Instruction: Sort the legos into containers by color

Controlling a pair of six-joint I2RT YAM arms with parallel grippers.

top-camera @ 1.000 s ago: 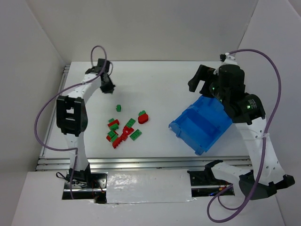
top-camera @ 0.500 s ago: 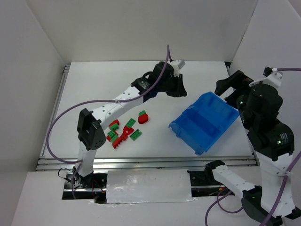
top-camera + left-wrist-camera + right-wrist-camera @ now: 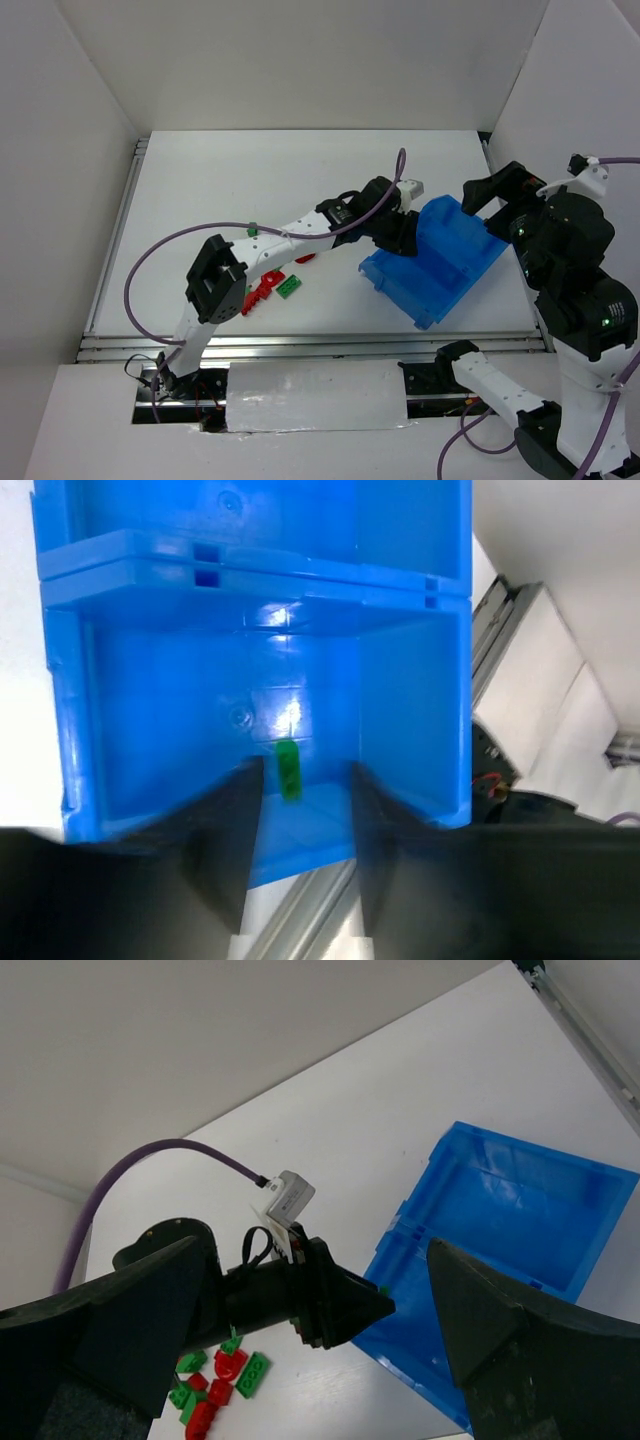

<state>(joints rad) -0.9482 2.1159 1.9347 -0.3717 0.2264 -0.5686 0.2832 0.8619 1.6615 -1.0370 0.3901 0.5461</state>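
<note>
Just now the left gripper (image 3: 304,768) is hanging over the blue bin (image 3: 455,690), having swung across from the far left of the table (image 3: 300,165) within the last second. Its fingers (image 3: 235,820) are standing released. A green lego (image 3: 289,771) is showing in the gap between them, touching neither. Whether it is lying on the compartment floor or dropping I cannot tell. Either way, one green piece is going into the compartment under the fingertips, so by my reading that side is becoming the green one. The other legos (image 3: 268,290), red and green mixed, are waiting well behind the fingers, back along the arm. The right gripper (image 3: 487,192) has drifted aside and is hovering beyond the bin's far corner, its fingers spread and holding nothing.

Bin walls are flanking the left fingers on both sides, the divider (image 3: 250,570) is running ahead of the tips, and the near wall is sitting beneath them. Straight up is looking like the freest way out, while a sideways sweep is risking a nudge to the bin.
</note>
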